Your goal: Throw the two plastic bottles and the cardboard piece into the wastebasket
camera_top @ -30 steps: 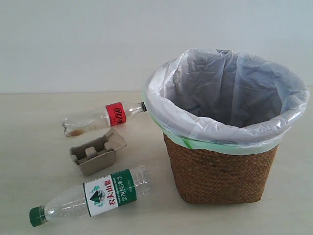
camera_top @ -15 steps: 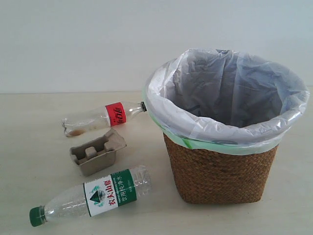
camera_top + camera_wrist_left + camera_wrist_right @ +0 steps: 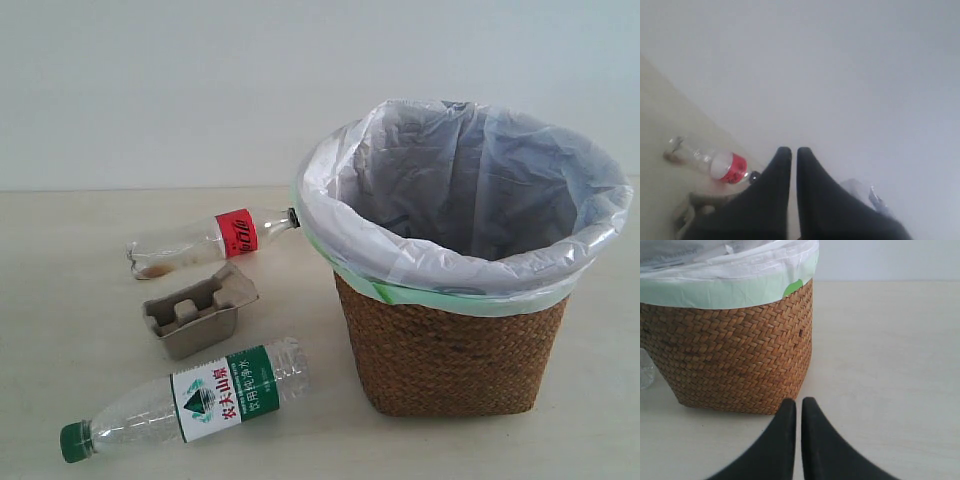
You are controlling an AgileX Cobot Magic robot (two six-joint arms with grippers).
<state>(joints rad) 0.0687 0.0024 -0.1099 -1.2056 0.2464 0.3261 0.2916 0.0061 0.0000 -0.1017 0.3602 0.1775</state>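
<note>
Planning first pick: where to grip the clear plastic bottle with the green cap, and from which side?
Likely the labelled middle of the green-capped clear plastic bottle, from above, jaws across its width. It lies on its side, that section is straight-walled, the neck tapers, and the grey-brown pulp tray sits apart.

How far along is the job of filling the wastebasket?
Done: nothing. The green-cap bottle, the red-label bottle and the cardboard piece all lie on the table beside the wastebasket. In hand: nothing; the left gripper and right gripper are shut, empty. Left: all three throws.
</note>
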